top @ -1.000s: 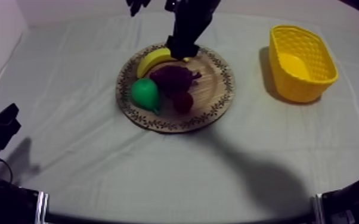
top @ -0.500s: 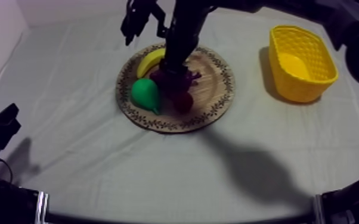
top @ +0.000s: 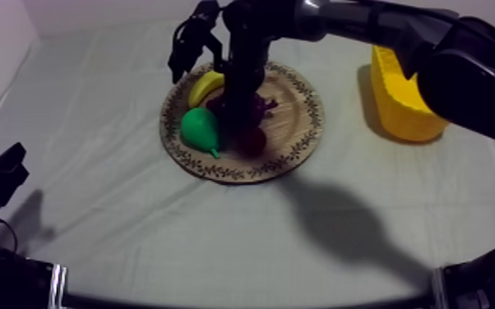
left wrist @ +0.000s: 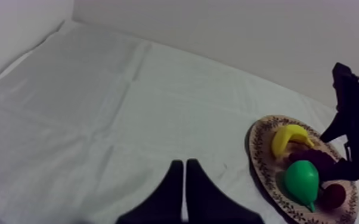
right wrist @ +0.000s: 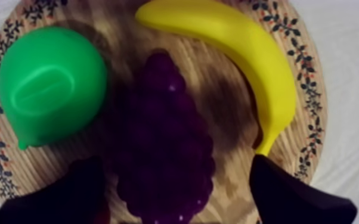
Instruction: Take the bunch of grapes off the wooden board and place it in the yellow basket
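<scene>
The dark purple bunch of grapes (top: 261,105) lies in the middle of the round wooden board (top: 302,105), between the banana (top: 203,85) and the green pear (top: 200,130). My right gripper (top: 236,107) reaches down from the upper right onto it. In the right wrist view the grapes (right wrist: 164,137) lie between the spread fingers (right wrist: 295,199) of the open right gripper (right wrist: 176,199), one finger at each side. The yellow basket (top: 392,92) stands at the right, partly behind the arm. My left gripper (top: 4,168) rests low at the left, its fingers (left wrist: 185,179) together as a wedge.
A small red fruit (top: 252,141) sits on the board just in front of the grapes. The pear (right wrist: 48,83) and banana (right wrist: 247,53) lie close beside the grapes. Bare cloth spreads between board and basket and along the front.
My right arm has stretched farther in from the upper right and its gripper has come down from the banana's end onto the grapes. The left arm has stayed still.
</scene>
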